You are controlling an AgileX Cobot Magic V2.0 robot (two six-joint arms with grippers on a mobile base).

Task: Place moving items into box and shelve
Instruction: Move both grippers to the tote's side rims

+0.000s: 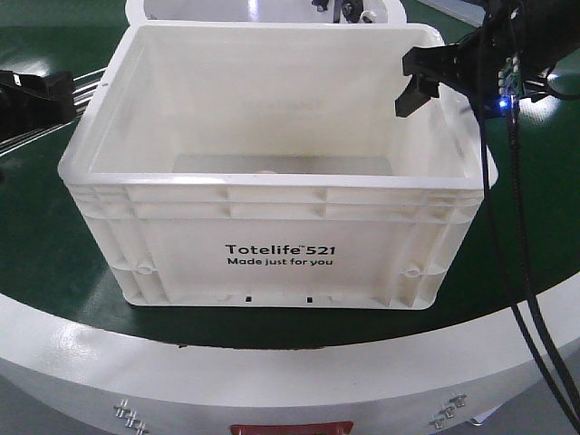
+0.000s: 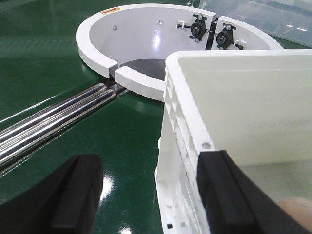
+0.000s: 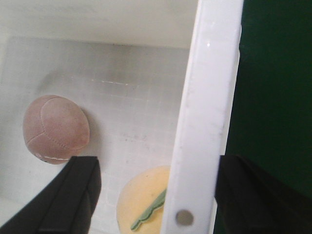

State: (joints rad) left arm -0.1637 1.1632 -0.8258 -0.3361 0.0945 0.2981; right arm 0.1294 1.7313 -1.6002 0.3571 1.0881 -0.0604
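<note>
The white crate [image 1: 272, 227] stands on the green worktop [image 1: 45, 263]. Both plush balls lie on its floor, apart from each other. In the right wrist view the pinkish-brown ball [image 3: 56, 129] is at 9 o'clock and the yellow ball [image 3: 141, 200], with its green leaf, is at 6 o'clock. The right pincer [image 3: 158, 163] is open, astride the rim near the crate's 2 o'clock corner. The left pincer [image 2: 148, 163] is also open, with the crate's 9 o'clock wall showing between its fingers.

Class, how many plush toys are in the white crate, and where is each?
2. The pink-brown toy lies on the crate floor; the yellow toy lies apart from it, partly behind the rim. Others may be hidden.
</note>
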